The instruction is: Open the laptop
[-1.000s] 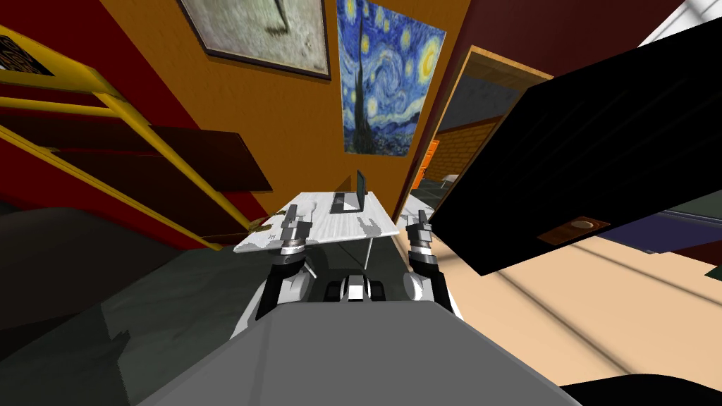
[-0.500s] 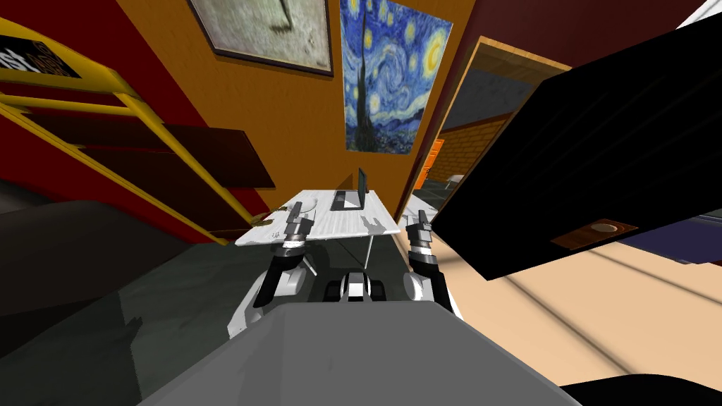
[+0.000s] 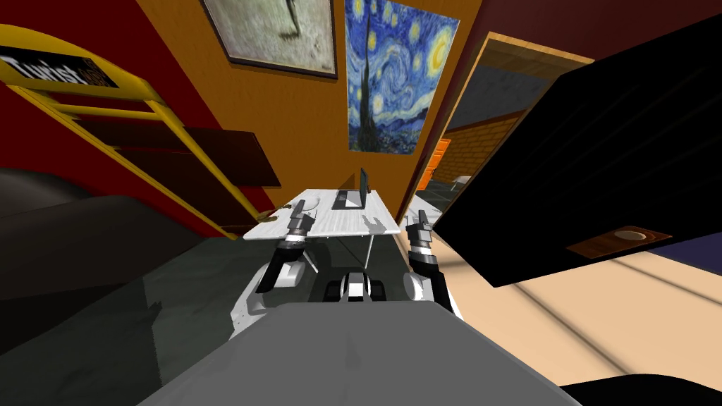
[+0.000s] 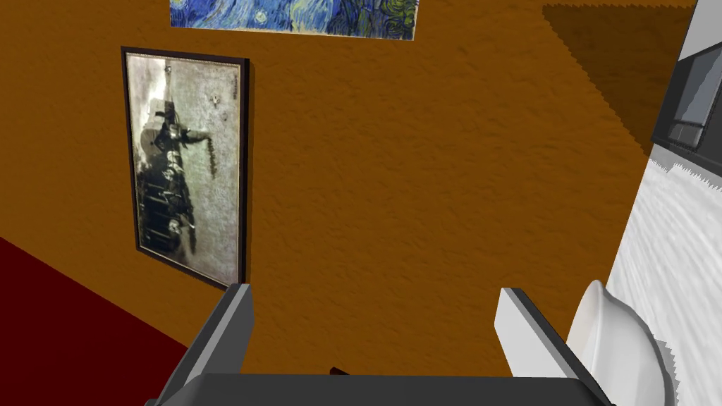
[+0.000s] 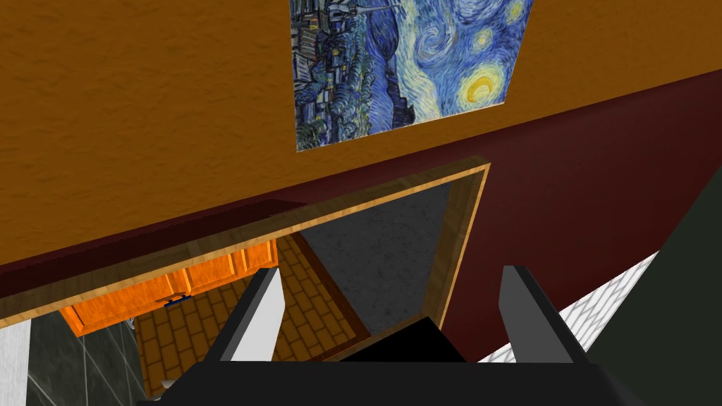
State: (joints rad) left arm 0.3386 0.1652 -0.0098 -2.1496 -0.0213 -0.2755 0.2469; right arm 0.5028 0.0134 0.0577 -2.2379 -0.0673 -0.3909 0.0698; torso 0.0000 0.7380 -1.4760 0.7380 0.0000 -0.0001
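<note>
The laptop [image 3: 355, 196] sits at the far end of the white counter [image 3: 338, 224], close to the orange wall [image 3: 303, 127] and a little right of the counter's middle. Its dark lid stands upright off the grey base, so it is already open, and the base lies to the lid's left. The left claw [image 3: 299, 210] hangs over the counter's near left part, well short of the laptop. In its wrist view the 2 fingers [image 4: 236, 317] stand wide apart with nothing between them, and a white rounded thing [image 4: 613, 338] lies on the counter just beside 1 finger. The right claw [image 3: 421, 215] is off the counter, just past its right edge, in front of the doorway [image 3: 458, 134]; its 2 fingers are also apart and hold nothing. On the wall above the laptop hangs a blue swirling painting [image 3: 395, 77], with a grey framed picture [image 3: 282, 32] to its left. A yellow shelf frame [image 3: 127, 120] stands left of the counter, and a black area [image 3: 599, 155] lies to the right.
</note>
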